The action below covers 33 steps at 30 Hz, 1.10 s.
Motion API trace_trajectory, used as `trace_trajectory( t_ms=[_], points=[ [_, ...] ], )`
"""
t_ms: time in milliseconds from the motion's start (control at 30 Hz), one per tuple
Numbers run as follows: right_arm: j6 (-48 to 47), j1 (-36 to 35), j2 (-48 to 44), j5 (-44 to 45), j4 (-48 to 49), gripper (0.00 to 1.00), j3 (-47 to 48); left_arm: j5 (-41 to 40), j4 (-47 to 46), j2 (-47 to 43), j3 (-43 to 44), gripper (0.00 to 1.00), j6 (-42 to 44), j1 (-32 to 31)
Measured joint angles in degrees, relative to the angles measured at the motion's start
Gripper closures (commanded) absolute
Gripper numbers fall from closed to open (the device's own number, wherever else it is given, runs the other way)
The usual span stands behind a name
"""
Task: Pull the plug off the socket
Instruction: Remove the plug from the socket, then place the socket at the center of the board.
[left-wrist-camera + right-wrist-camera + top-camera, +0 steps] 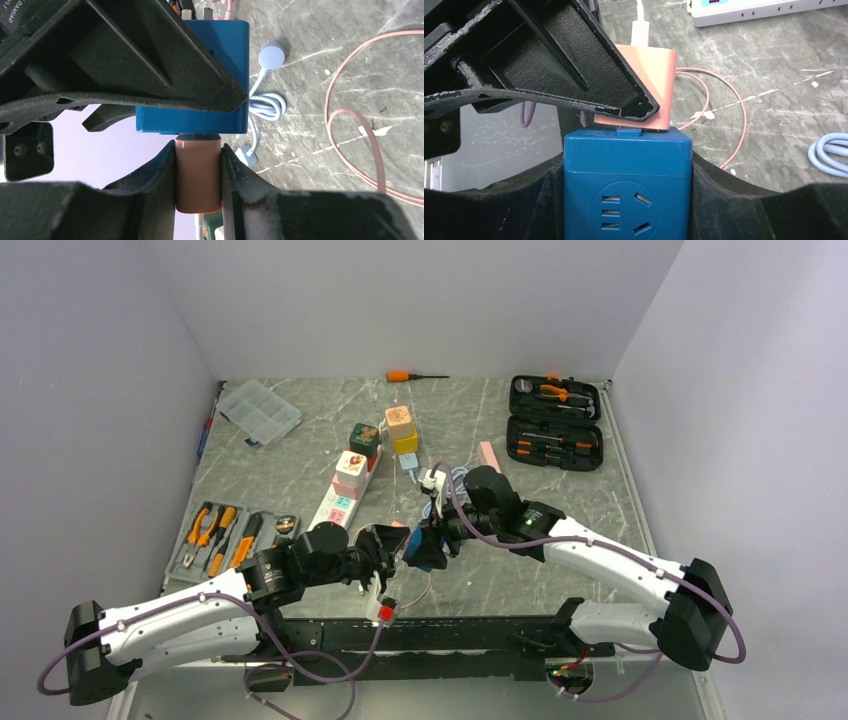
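Note:
A blue cube socket (626,180) is held between my right gripper's (626,200) fingers above the table; it also shows in the top view (420,545) and the left wrist view (200,75). A salmon-pink plug (199,175) sits against the socket's face, seated or nearly so, and is clamped between my left gripper's (199,175) fingers. It shows in the right wrist view (649,85) with a white cable at its back. The two grippers (405,545) meet nose to nose over the table's near middle.
A pink cable (360,130) loops on the marble table. A coiled pale-blue cable (267,102) lies beside it. A white power strip (340,495) with cube adapters, a clear box (258,410), an orange screwdriver (410,375) and tool cases (555,425) (225,535) stand around.

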<state>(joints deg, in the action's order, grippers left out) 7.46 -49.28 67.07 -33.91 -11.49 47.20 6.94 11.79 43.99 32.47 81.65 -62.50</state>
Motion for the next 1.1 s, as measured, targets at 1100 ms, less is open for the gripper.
trace_trajectory(
  t_ms=[1100],
  points=[
    [24.57,5.81,3.15,50.86,-14.27,1.00,-14.71,-2.25,9.73,-4.55,-3.19,1.00,5.92,6.51]
  ],
)
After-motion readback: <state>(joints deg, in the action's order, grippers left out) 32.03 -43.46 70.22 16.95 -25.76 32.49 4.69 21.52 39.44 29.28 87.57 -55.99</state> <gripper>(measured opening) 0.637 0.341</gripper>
